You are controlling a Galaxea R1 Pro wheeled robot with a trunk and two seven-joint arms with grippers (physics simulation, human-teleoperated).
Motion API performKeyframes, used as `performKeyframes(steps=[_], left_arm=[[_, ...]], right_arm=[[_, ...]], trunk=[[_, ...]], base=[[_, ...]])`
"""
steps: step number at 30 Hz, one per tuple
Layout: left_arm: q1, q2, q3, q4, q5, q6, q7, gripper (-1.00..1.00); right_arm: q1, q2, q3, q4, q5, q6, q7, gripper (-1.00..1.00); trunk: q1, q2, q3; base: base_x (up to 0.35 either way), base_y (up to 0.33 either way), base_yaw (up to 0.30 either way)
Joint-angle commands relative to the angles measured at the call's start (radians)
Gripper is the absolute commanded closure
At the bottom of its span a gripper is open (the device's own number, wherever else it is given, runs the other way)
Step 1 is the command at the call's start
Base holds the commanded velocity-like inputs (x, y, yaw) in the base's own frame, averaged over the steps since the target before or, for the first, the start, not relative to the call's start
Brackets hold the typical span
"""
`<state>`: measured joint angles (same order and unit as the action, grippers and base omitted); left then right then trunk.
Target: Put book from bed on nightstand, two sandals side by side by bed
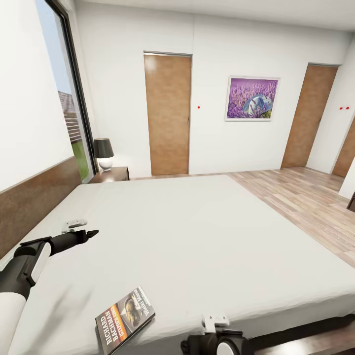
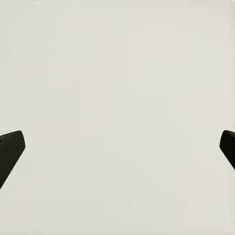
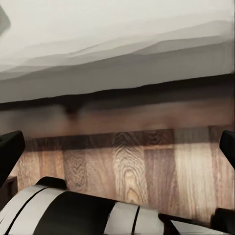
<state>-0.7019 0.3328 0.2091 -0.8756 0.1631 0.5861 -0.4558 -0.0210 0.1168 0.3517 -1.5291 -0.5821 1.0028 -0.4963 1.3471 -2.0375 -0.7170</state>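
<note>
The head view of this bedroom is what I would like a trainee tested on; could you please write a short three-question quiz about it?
1. True or false: the book lies on the bed, near its near edge.
2. What stands on the nightstand by the window? A) a lamp B) a vase C) a clock
3. Fill in: the left pincer hangs over the ____.

Key:
1. True.
2. A, a black-shaded lamp.
3. Bed; the left wrist view shows its fingertips wide apart over the pale mattress.
</note>
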Motion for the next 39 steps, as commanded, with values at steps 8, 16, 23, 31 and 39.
performKeyframes(steps=[8,16,23,31,39], left_arm=[[-0.001,-0.001,0.002,0.000,0.006,0.008,-0.001,-1.00],[-0.001,-0.001,0.002,0.001,0.005,0.008,-0.001,-1.00],[-0.001,-0.001,0.002,0.001,0.004,0.008,0.000,-1.00],[-0.001,-0.001,0.002,0.001,0.004,0.008,0.000,-1.00],[-0.001,-0.001,0.002,0.001,0.005,0.008,0.000,-1.00]], right_arm=[[-0.006,0.000,-0.003,0.091,-0.006,-0.006,-0.060,-1.00],[-0.009,0.001,-0.003,0.146,-0.023,-0.011,-0.062,-1.00],[-0.010,-0.012,-0.021,0.160,-0.082,-0.012,0.167,-1.00],[-0.010,-0.079,-0.055,0.168,-0.115,-0.012,0.497,-1.00],[-0.010,-0.100,-0.097,0.172,-0.125,-0.011,0.683,-1.00]], trunk=[[0.000,-0.001,-0.001],[0.000,-0.001,-0.001],[0.000,-0.001,-0.001],[0.000,-0.001,-0.001],[0.000,-0.001,-0.001]], base=[[0.000,0.000,0.000],[0.000,0.000,0.000],[0.000,0.000,0.000],[0.000,0.000,0.000],[0.000,0.000,0.000]])
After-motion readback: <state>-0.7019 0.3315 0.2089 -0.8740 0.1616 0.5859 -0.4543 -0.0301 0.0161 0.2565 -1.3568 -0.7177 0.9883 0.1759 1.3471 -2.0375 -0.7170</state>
